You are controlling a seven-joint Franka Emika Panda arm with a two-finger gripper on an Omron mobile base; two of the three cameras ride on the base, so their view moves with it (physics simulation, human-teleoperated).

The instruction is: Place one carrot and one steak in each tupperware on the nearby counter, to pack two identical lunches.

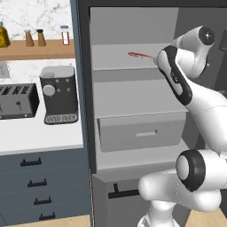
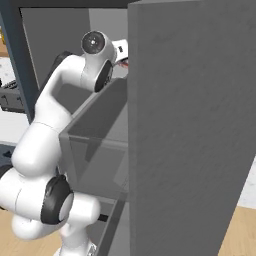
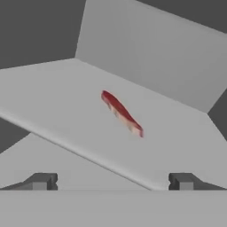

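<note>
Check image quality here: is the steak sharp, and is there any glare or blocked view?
Hand view: steak slightly soft-edged, flat even light, no glare. Left base view: steak small, partly behind the arm. Right base view: a big grey panel blocks much of the scene.

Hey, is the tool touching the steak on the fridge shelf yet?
Apart. In the hand view, the open tool has both fingertips short of the steak, with bare grey shelf between them.

arm raised and reaching forward, tool [image 3: 113, 181] spread wide, empty
</note>
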